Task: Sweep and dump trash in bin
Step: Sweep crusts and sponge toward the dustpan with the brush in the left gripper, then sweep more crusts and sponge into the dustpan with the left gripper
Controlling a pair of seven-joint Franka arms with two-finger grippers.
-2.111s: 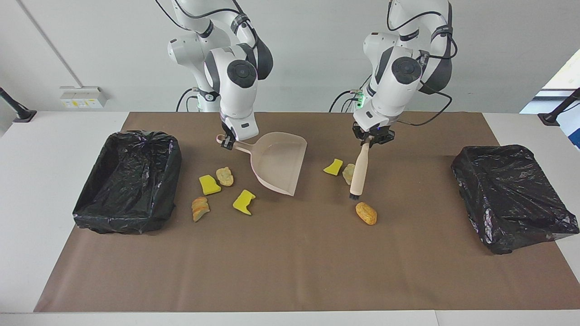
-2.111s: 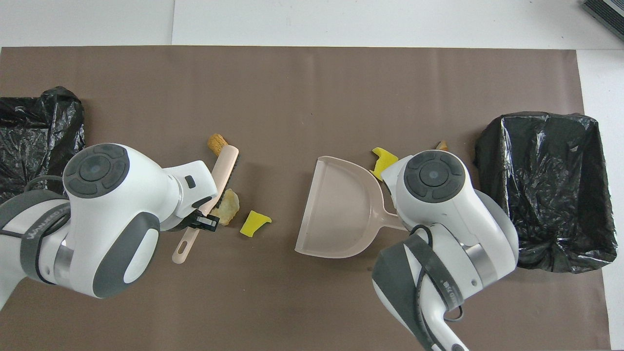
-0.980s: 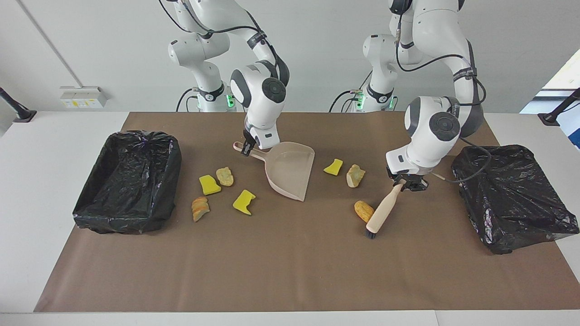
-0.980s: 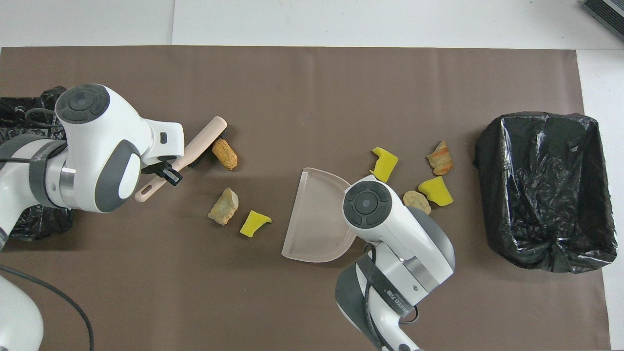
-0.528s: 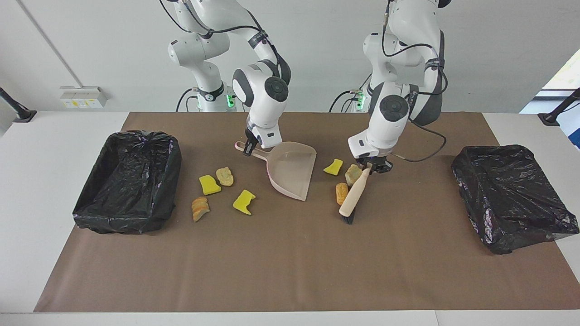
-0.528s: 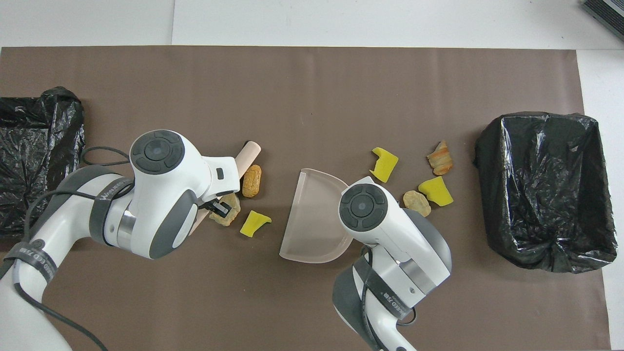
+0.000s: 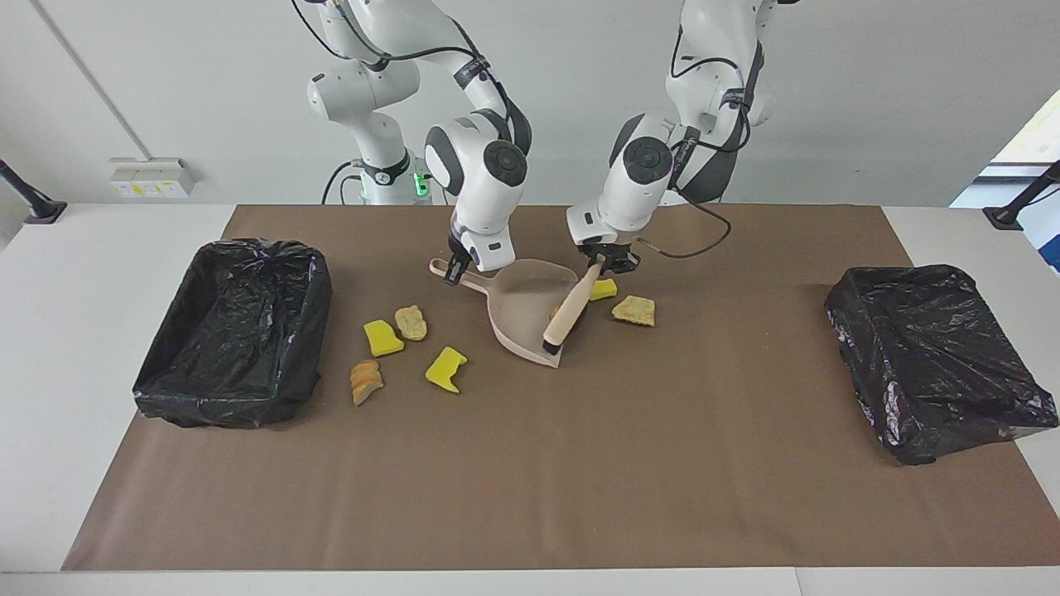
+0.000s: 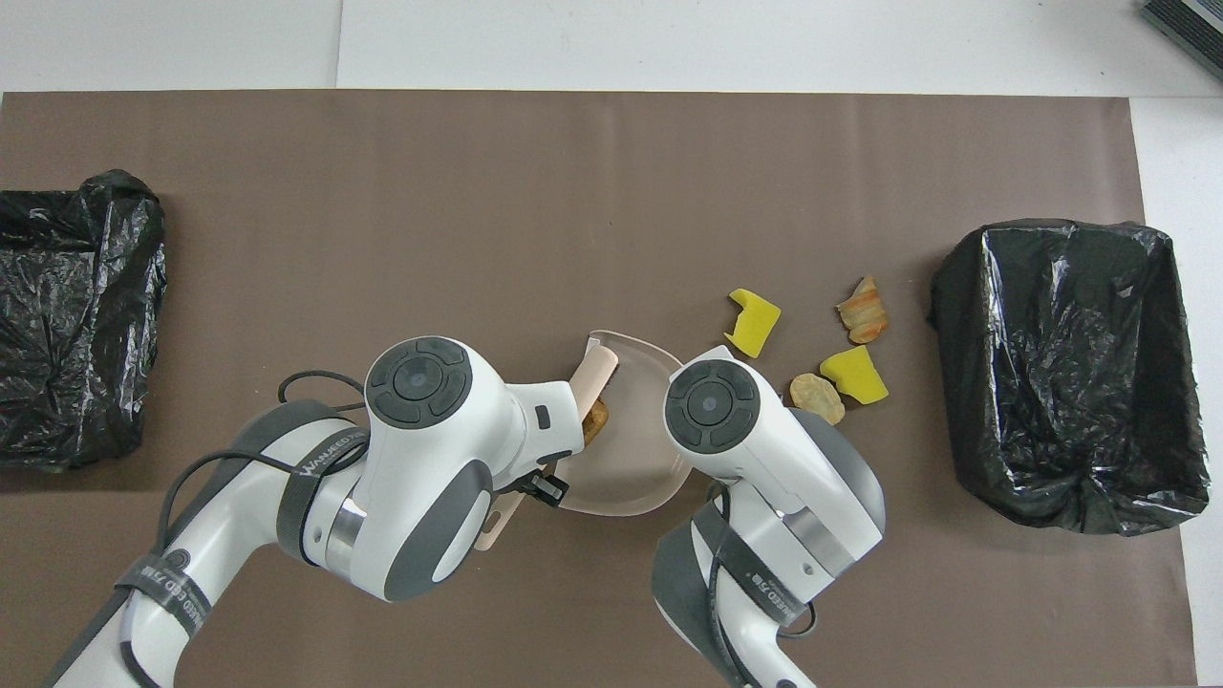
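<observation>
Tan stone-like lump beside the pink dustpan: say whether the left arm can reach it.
Probably yes: the tan lump lies uncovered beside the beige-handled brush held by the left end effector, nothing between them.

Seven scraps [image 7: 383, 338], two bins [image 7: 234, 331], one dustpan [image 7: 519, 308], one brush [image 7: 568, 313]

The dustpan [image 7: 530, 310] sits between two bins [image 7: 236, 331] [image 7: 936, 356], with the brush [image 7: 567, 314] across its mouth.

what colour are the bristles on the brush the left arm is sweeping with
Black, on a pale beige brush; the bristle tip shows best in the facing view.
</observation>
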